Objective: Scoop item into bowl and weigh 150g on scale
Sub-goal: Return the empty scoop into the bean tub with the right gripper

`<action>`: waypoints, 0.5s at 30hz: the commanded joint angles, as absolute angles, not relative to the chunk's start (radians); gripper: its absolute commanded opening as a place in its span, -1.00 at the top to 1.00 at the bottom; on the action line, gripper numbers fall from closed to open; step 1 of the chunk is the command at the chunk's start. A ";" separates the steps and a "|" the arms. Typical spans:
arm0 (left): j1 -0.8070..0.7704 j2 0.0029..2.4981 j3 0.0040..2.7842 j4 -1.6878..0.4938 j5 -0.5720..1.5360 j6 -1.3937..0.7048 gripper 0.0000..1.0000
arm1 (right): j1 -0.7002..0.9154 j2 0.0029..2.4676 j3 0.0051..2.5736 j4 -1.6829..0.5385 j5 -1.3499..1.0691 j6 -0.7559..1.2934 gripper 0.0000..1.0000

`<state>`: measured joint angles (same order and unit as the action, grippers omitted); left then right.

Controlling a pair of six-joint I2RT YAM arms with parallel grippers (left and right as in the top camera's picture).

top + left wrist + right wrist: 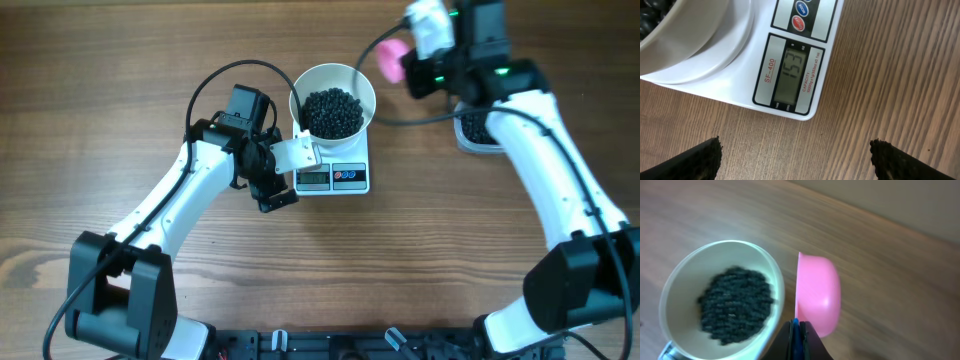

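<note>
As the wooden table (120, 80) carries the scale (355, 155), we see the white bowl (345, 72) standing on the rear part of the scale, whose display (790, 75) reads 153. Just left of the scale our left gripper (797, 160) hangs with its jaws spread wide and nothing between them, while behind and right of the scale the right gripper (799, 340) is closed on the handle of a pink scoop (817, 300). The item (332, 112), small black pellets, lies in the white bowl on the scale.
</note>
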<state>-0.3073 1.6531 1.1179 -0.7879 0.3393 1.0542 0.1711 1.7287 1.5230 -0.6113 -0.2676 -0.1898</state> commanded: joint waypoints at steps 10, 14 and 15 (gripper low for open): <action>-0.306 1.665 1.113 -0.789 0.358 1.070 -1.00 | -0.321 1.650 1.540 -0.952 -0.463 -0.111 0.91; -0.306 1.665 1.113 -0.789 0.358 1.070 -1.00 | -0.357 1.652 1.521 -0.993 -0.292 -0.132 0.92; -0.306 1.665 1.113 -0.789 0.358 1.070 -1.00 | -0.357 1.653 1.503 -0.987 -0.225 -0.132 0.91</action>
